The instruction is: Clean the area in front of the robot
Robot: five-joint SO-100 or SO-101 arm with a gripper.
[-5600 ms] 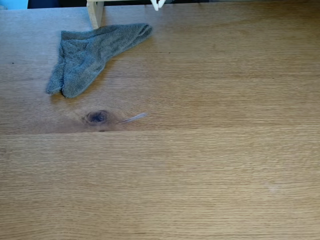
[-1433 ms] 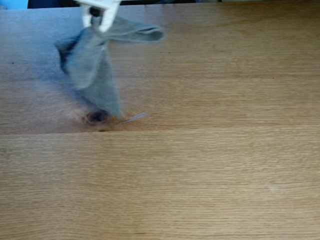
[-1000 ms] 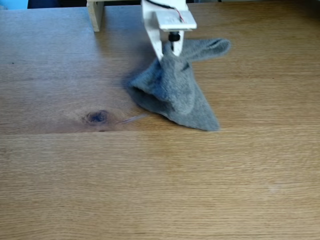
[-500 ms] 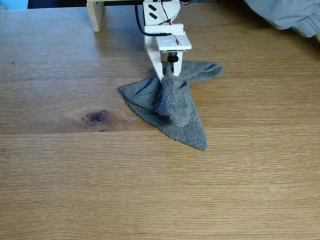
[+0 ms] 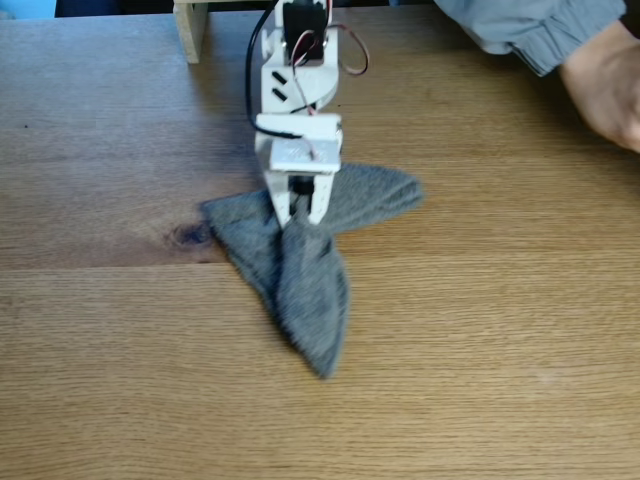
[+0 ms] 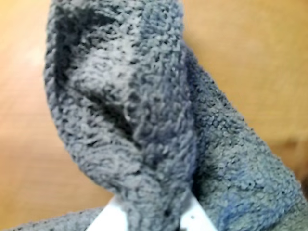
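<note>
We see the hand [image 5: 300, 215] pinching the grey cloth [image 5: 300, 280], which lies on the surface [image 5: 480, 350] right of the knot [image 5: 188, 236].

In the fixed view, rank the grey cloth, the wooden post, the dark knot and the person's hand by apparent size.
1. Grey terry cloth
2. Person's hand, cut off by the frame and maybe nearer the camera, so unsure
3. Wooden post, only its base visible
4. Dark knot, partly covered by the cloth

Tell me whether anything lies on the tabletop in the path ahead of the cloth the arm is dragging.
Nothing visible does. The gripper is shut on the grey cloth, and the tabletop toward the camera is bare. A person's hand is at the upper right, off to the side.
</note>
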